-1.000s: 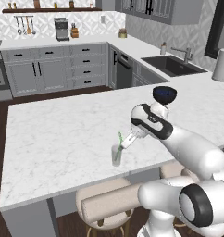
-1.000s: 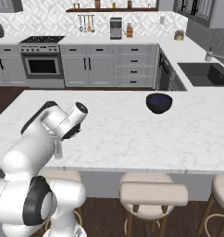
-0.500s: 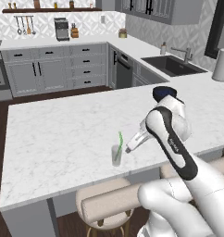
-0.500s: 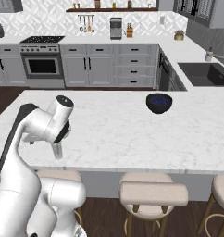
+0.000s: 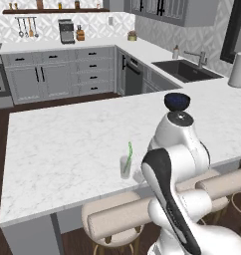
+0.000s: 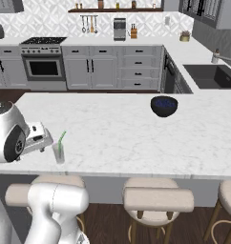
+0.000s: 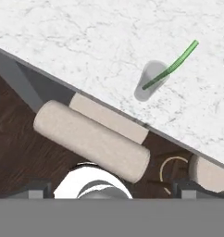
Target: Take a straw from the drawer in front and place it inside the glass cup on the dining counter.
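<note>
Hand view — straw (image 7: 171, 70) leans in glass cup (image 7: 148, 86), jaws spread wide, empty.

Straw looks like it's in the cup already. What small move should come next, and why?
Probably just back the open gripper farther from the glass cup. The straw stands leaning inside it on the dining counter, so the placing looks done.
</note>
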